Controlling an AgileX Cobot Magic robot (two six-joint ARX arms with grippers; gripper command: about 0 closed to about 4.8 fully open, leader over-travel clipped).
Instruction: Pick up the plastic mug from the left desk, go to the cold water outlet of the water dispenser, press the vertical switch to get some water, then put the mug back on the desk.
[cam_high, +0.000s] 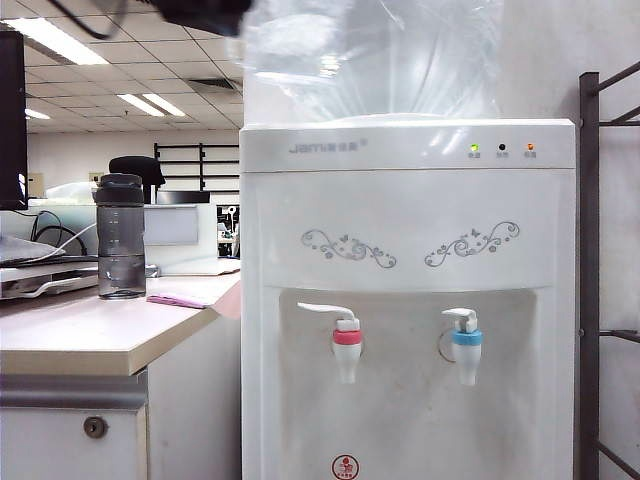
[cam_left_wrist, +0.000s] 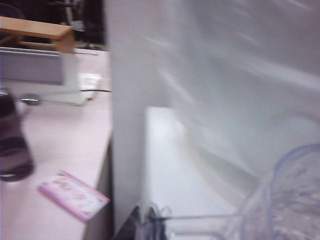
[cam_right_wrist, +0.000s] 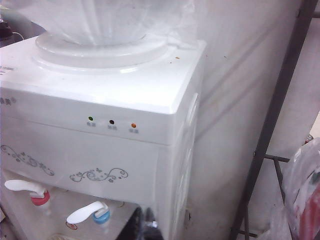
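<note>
A tall white water dispenser (cam_high: 408, 300) fills the middle of the exterior view, with grey swirl ornaments on its front, a grey logo, three small indicator lights near the top, and a clear water jug (cam_high: 370, 55) wrapped in plastic on top. In its recess sit two taps: one with a pink-red collar (cam_high: 347, 338) and a long flat lever, and to its right the cold water tap (cam_high: 466, 340) with a blue collar and a short white hooked lever (cam_high: 460, 316). No cup stands under either tap.

To the left of the dispenser, with a gap between them, is a desk (cam_high: 90, 335) with a pale beige top and a small round lock (cam_high: 95, 427) on its cabinet front. A tall smoky-grey bottle (cam_high: 121, 237) with a dark lid stands upright on it, and a small pink booklet (cam_high: 180, 299) lies flat nearer the dispenser.

The left wrist view is blurred. The left gripper (cam_left_wrist: 152, 220) is raised beside the dispenser's top, next to the jug, its jaws closed on the clear loop handle of the plastic mug (cam_left_wrist: 287, 200). The mug is off the desk, its dimpled clear wall and rim showing at the frame's corner. The bottle and pink booklet lie on the desk below.

In the right wrist view, only a dark tip of the right gripper (cam_right_wrist: 146, 225) shows, near the dispenser's front corner and above the blue tap; its jaws are shut
</note>
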